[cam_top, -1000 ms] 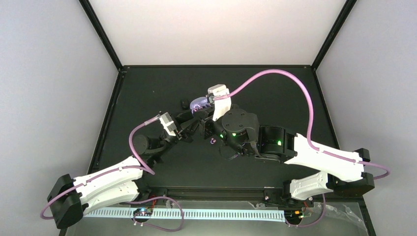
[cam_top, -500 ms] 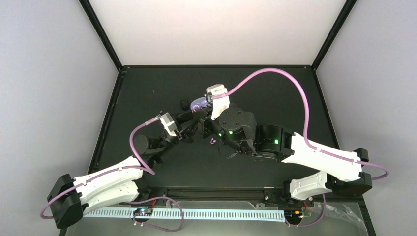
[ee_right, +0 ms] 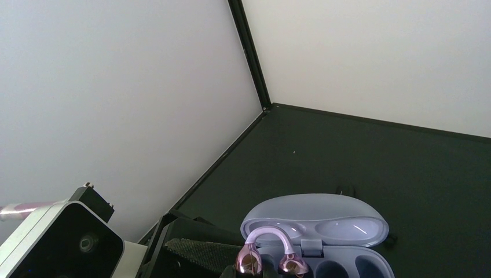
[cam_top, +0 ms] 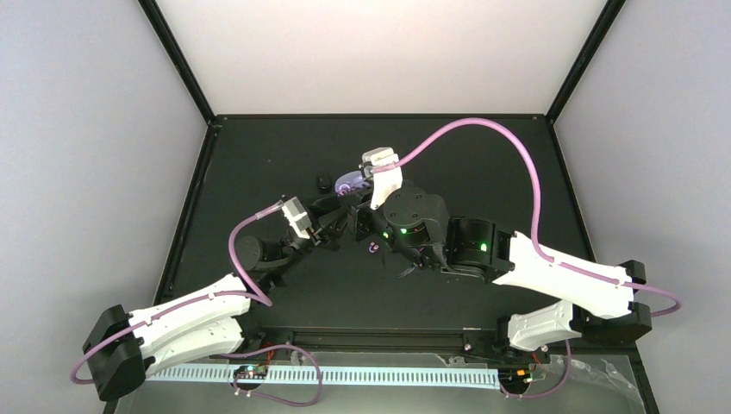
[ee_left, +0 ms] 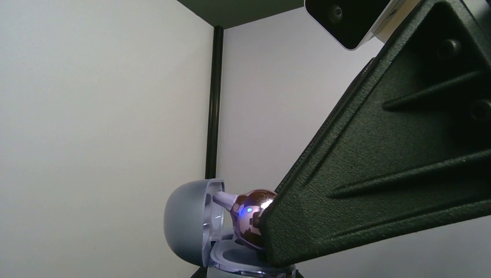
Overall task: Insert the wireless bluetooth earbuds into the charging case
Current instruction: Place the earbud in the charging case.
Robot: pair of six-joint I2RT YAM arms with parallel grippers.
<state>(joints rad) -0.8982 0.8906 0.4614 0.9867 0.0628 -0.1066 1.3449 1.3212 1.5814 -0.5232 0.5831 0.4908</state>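
In the overhead view the two white arms rise from the bottom corners and meet at mid-frame over the matte black table (cam_top: 483, 172). Just below their meeting point a small purple hooked piece (cam_top: 372, 247) lies alone on the table, apart from everything else.

The left gripper (cam_top: 338, 217) comes in from the lower left with its jaws drawn together. In the right wrist view its black ribbed finger reaches toward the left end of the open lavender pebble-shaped charging case (ee_right: 315, 223). Whether it pinches that case is hidden.

The right gripper (cam_top: 362, 212) comes in from the right, jaws nearly together as well. In the left wrist view its dark wedge touches the clip-style earbud (ee_right: 269, 255), made of two glossy purple balls under a pale pink arch. A true pinch cannot be made out.

The earbud stands upright at the front wells of the charging case, at bottom centre of the right wrist frame, with the lid tipped back behind it. One ball shows a blue light (ee_left: 249, 210).

Beyond the case, left of it in the overhead view, a small black rounded object (cam_top: 323, 183) sits on the table, near but apart.
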